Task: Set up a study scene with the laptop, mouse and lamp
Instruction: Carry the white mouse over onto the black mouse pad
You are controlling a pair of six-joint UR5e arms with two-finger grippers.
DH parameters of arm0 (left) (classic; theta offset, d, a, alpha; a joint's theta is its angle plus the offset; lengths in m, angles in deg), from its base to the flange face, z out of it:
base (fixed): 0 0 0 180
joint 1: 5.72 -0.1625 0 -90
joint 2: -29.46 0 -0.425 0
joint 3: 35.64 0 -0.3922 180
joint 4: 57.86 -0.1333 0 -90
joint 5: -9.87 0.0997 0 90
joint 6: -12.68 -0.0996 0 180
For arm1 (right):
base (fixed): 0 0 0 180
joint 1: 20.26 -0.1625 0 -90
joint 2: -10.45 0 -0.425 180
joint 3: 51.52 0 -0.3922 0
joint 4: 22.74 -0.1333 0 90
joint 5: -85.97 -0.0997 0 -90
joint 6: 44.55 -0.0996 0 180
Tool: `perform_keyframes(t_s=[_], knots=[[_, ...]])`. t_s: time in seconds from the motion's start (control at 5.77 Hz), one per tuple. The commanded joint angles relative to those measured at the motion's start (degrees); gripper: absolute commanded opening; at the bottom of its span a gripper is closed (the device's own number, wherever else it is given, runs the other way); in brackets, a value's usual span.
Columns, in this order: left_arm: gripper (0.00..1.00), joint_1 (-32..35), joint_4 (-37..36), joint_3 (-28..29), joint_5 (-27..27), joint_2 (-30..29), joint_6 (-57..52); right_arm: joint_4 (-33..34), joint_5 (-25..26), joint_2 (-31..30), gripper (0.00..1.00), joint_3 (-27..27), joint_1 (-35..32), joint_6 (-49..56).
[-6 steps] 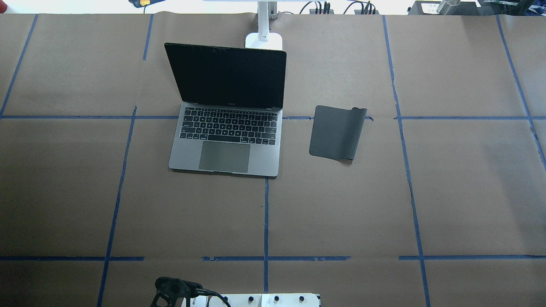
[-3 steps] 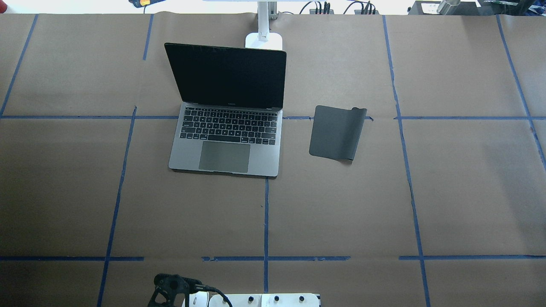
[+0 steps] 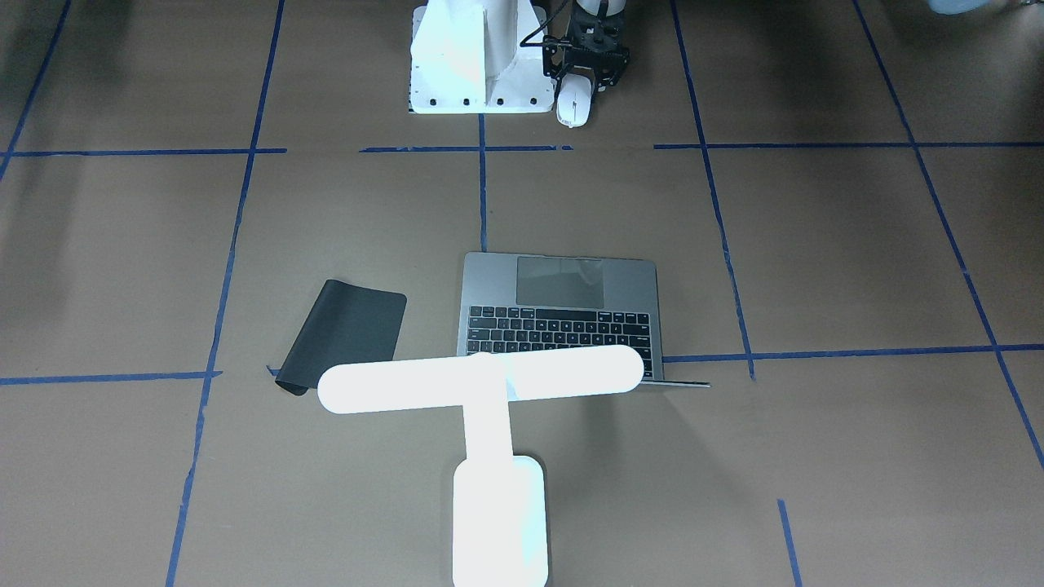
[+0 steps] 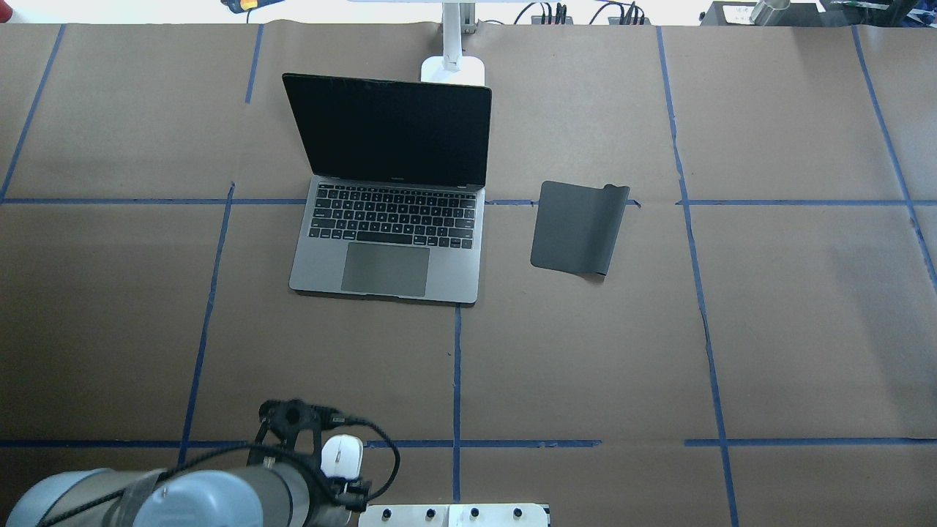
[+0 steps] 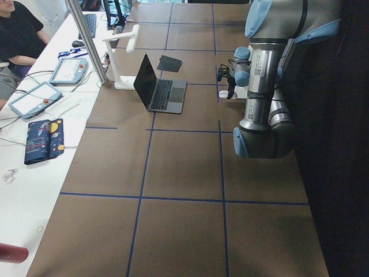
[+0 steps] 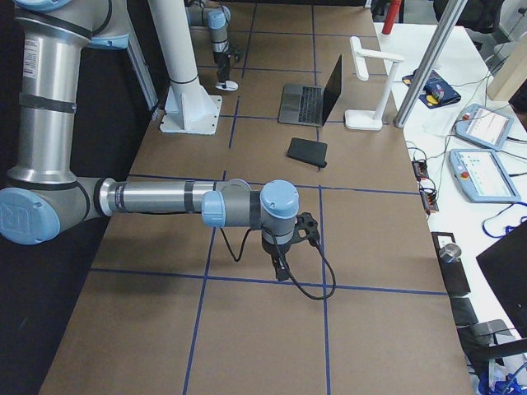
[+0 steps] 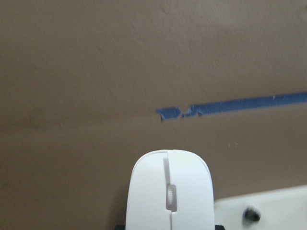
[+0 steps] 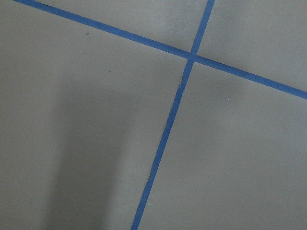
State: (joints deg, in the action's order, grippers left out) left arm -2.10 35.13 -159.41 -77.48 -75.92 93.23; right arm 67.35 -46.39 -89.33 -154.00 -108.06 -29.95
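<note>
The left gripper (image 3: pixel 584 75) is closed on the rear end of the mouse (image 3: pixel 573 106), close to the robot's white pedestal (image 3: pixel 473 57) at the near edge of the desk (image 4: pixel 805 329). From the wrist camera, the white mouse points forward out of the gripper with its scroll wheel and centre line facing up. Holding it by the tail this way likely lets it be set down flat, nose away from the robot.

The right gripper (image 6: pixel 284 259) hangs over a crossing of blue tape lines (image 4: pixel 456 380), well off to the robot's right. Whether it is open or closed cannot be told. Its own camera shows only brown paper and tape.

The laptop (image 4: pixel 388 249) sits open in the middle of the desk, its dark screen and keyboard facing the robot. The lamp (image 3: pixel 488 408) stands just behind the screen, glowing, with its long bar reaching over the top edge of the lid. That placement suits lighting the keyboard. A black mat (image 4: pixel 578 227) lies near the laptop on the robot's right, its right edge rolled over. It looks like the intended spot for the mouse, which is well apart from it for now.

A small word sits under the laptop screen, and the keys carry letters, but all are too small to read. No other label or brand is legible.
</note>
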Motion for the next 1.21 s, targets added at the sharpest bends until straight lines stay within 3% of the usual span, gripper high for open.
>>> perform_keyframes(t_s=[0.0,0.17,0.52,0.87,1.04], knots=[[0.34,6.6,-6.0,0.5,-2.8,-7.8,-6.0,0.0,0.0,-0.1,1.0,0.0,-0.2,0.0],[0.33,9.4,-7.1,2.5,-3.3,-11.1,-6.1,0.0,0.0,-0.1,1.0,0.0,-0.3,0.0],[0.33,13.6,-6.9,14.4,-5.6,-21.6,-7.9,0.0,0.1,-0.1,1.0,0.2,-0.3,0.0],[0.33,17.5,-6.5,30.3,-8.2,-35.9,-10.4,0.0,0.0,-0.1,1.0,0.1,-0.3,0.0],[0.33,18.9,-3.6,42.2,-8.2,-44.1,-10.5,0.0,0.0,-0.1,1.0,0.1,-0.3,0.0]])
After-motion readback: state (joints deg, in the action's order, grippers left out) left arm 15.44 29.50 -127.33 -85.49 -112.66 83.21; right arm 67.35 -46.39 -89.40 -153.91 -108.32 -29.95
